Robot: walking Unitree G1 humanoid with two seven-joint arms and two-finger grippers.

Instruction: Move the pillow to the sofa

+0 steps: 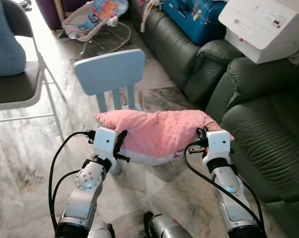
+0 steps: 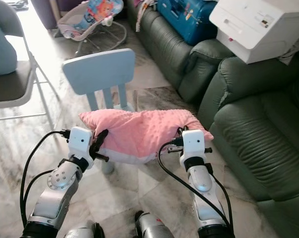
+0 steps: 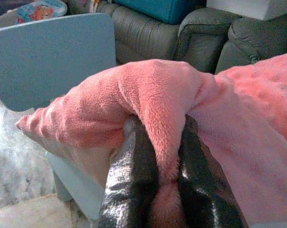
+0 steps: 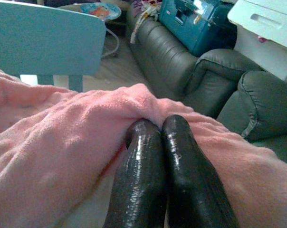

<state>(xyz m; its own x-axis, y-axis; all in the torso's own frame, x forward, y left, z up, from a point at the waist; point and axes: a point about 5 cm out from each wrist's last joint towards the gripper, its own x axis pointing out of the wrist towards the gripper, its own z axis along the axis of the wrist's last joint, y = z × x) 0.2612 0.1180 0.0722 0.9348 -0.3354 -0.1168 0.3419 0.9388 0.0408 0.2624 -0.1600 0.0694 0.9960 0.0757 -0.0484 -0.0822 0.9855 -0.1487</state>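
Gripping the pink pillow (image 1: 159,133) at both ends, the left gripper (image 3: 167,166) and right gripper (image 4: 162,142) had their fingers clamped on pinched fabric, carrying it. The sofa (image 1: 268,134) lay beyond the right fingers; next called for swinging it there.

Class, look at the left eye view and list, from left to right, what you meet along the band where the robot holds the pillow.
Left gripper pinching the pillow's edge → fluffy pink pillow → right gripper pinching its other edge → dark green leather sofa.
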